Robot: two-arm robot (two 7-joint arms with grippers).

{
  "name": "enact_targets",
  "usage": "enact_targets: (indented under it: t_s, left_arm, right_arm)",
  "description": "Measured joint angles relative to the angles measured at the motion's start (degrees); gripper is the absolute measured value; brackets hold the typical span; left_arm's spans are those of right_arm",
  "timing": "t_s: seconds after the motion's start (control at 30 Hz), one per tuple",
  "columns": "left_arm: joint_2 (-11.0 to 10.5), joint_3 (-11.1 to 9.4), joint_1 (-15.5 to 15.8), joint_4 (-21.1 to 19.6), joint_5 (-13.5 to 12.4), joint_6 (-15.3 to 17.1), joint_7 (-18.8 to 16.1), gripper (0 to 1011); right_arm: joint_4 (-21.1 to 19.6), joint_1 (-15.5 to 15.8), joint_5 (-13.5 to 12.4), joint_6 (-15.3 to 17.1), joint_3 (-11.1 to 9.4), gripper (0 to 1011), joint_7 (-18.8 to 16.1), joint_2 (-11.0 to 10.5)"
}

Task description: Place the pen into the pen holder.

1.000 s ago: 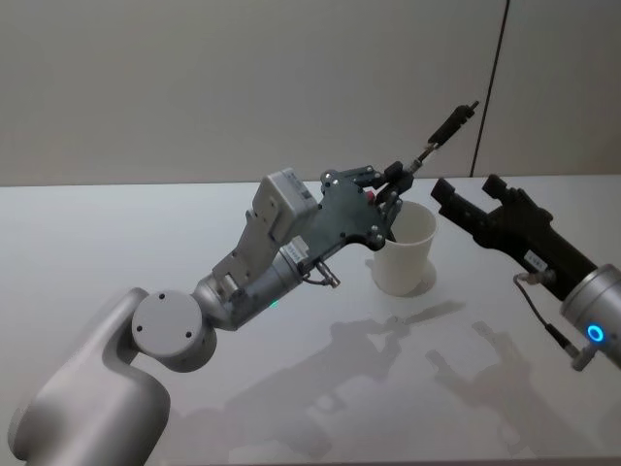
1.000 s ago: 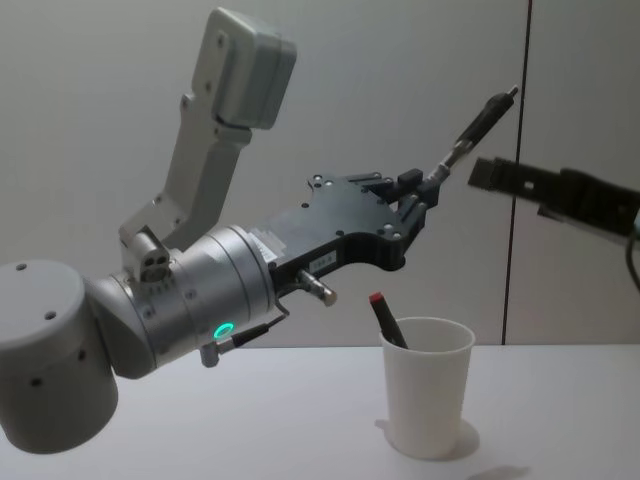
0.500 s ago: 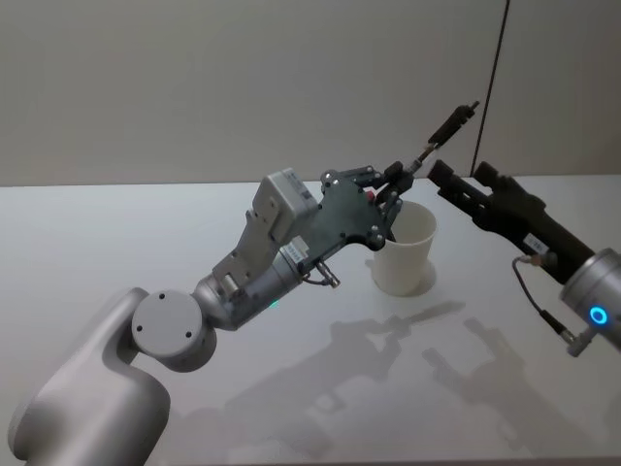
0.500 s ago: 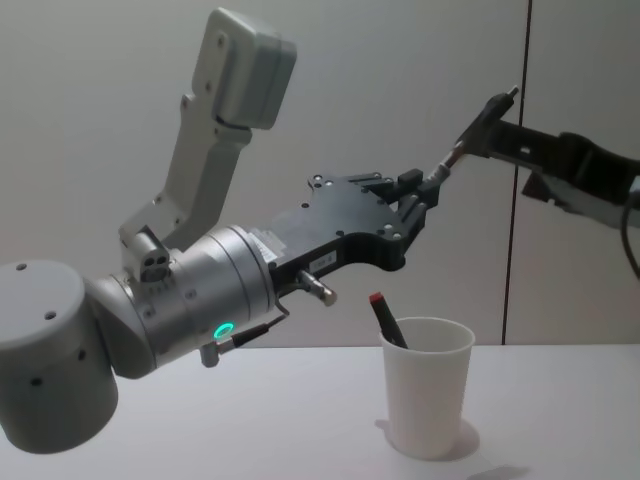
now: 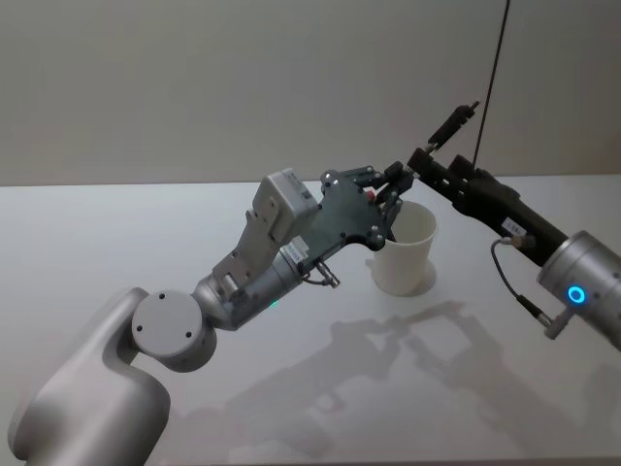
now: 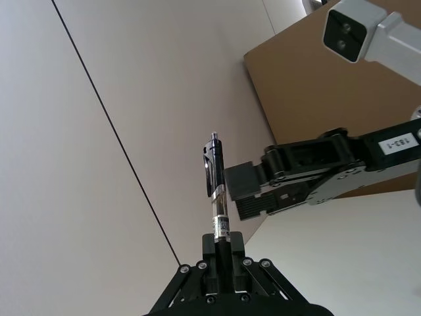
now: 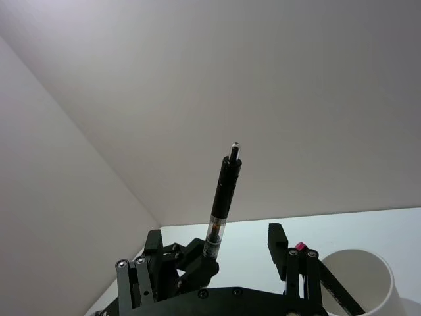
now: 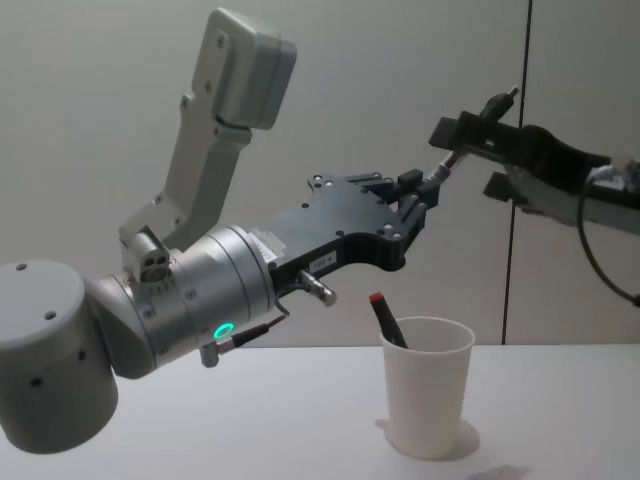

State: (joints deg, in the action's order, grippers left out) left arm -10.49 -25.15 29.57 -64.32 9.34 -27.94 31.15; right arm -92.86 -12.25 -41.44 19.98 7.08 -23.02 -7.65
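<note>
White table (image 5: 116, 243): bare near the robot.
Pen holder (image 5: 404, 250): upright paper cup on the table, right of centre; a red-capped marker (image 8: 384, 318) leans inside it.
Left gripper (image 5: 396, 179): raised above the cup's left rim, pinching the pen's lower end.
Pen (image 5: 444, 127): in the air above the cup, slanting up and to the far right.
Right gripper (image 5: 423, 161): reaching in from the right, fingers spread either side of the pen's shaft.

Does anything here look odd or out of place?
Nothing is spilled or broken. The one unusual sight: the left gripper holds the pen up in the air, above the cup, while the open right gripper closes in around it, as if to take it over.
</note>
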Motion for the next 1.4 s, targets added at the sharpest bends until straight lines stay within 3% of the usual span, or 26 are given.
enact_targets:
  t_s: [0.33, 0.87, 1.17, 1.4]
  left_arm:
    - [0.00, 0.00, 0.00, 0.00, 0.00, 0.00, 0.00, 132]
    - [0.00, 0.00, 0.00, 0.00, -0.01, 0.00, -0.01, 132]
    - [0.00, 0.00, 0.00, 0.00, 0.00, 0.00, -0.01, 132]
    - [0.00, 0.00, 0.00, 0.00, -0.01, 0.00, -0.01, 132]
  right_arm:
    - [1.50, -2.34, -1.19, 0.21, 0.62, 1002, 0.11, 0.73]
    - [1.37, -3.54, -2.41, -0.85, 0.80, 1002, 1.83, 0.58]
    - [1.25, -3.62, -2.62, -1.14, 0.80, 814, 2.91, 0.21]
    - [1.27, -3.77, -3.08, -1.07, 0.85, 591, 3.51, -0.12]
